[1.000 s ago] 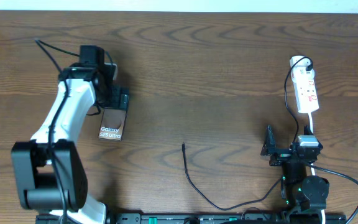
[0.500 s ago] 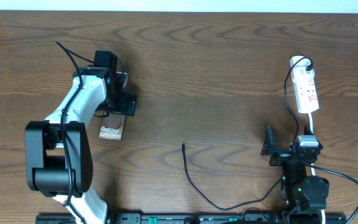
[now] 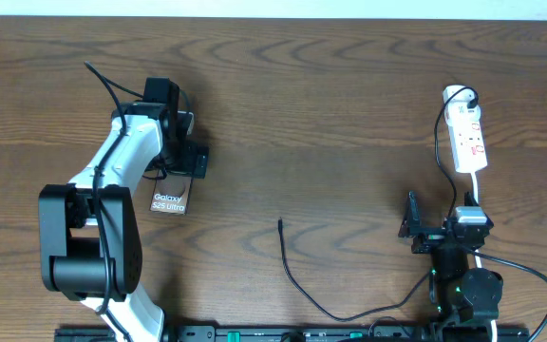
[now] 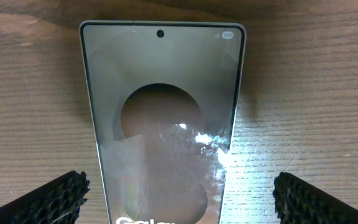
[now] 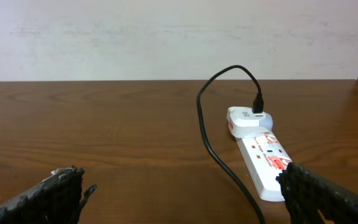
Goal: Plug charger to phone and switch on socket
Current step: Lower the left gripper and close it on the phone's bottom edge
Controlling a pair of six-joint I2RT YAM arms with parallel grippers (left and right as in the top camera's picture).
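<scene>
The phone lies flat on the wood table, dark glossy face up with white "Galaxy" text. It fills the left wrist view. My left gripper hovers over the phone's middle, open, with one finger on each side and touching nothing. The charger is a thin black cable whose free plug tip lies mid-table, apart from the phone. The socket is a white power strip with red marks at the far right, also in the right wrist view. My right gripper is open and empty.
A white adapter sits plugged into the strip's far end, and the black cable loops from it toward my right arm. The strip's white cord runs down to the arm base. A pale wall stands behind the table's far edge.
Over the last second my left arm swung right and its gripper shifted a little right over the phone's middle. It has held still for the last half second. The right arm has not moved.
</scene>
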